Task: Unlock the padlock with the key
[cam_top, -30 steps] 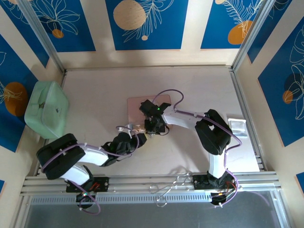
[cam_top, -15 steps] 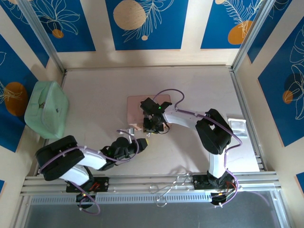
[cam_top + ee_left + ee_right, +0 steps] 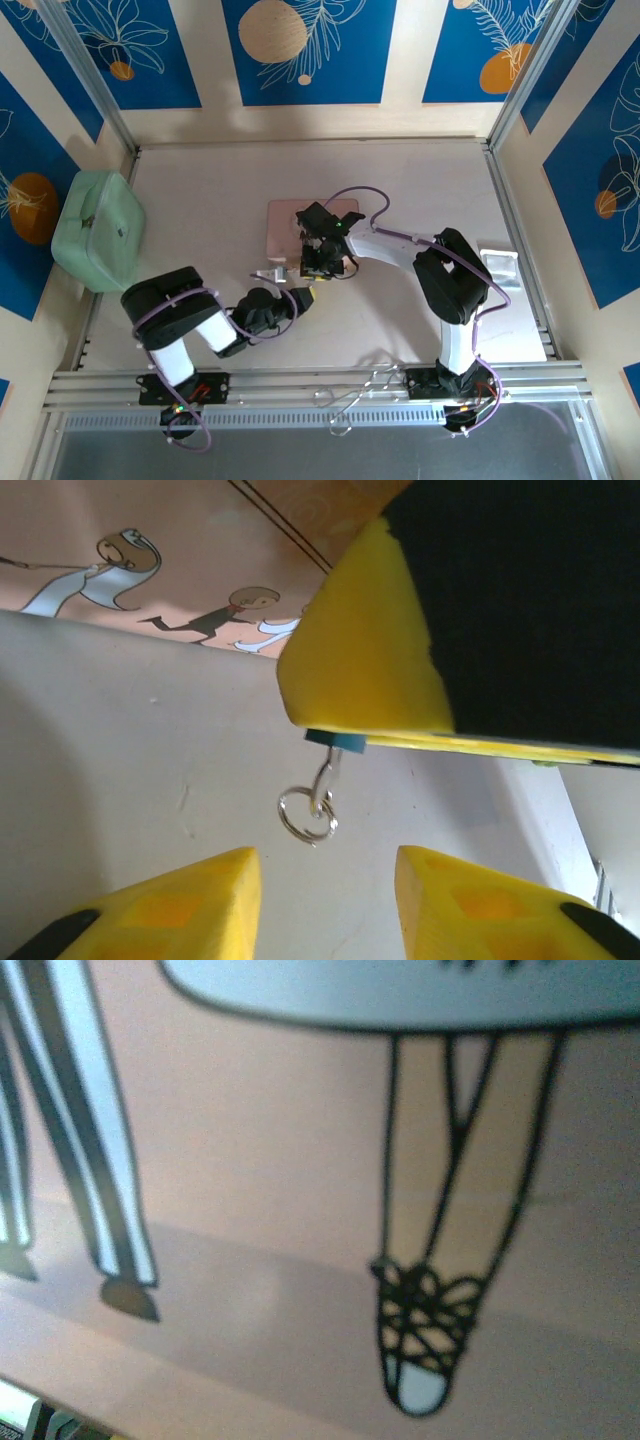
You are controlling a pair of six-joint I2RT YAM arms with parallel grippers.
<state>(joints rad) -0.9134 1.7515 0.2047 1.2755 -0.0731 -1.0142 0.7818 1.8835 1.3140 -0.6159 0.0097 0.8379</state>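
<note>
Hanging mid-frame in the left wrist view, the tiny blue padlock (image 3: 335,741) looks clamped in the right pincer (image 3: 319,270), metal ring (image 3: 308,815) dangling, while the left pincer (image 3: 325,885) gapes empty below: probably light, rigid and slippery, best pinched across its flat body.

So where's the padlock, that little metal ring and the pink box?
padlock (image 3: 335,741), left wrist view: the visible strip of its blue body.
metal ring (image 3: 283,815), left wrist view: its left rim.
pink box (image 3: 283,230), top view: the bare left part of its top face.
</note>
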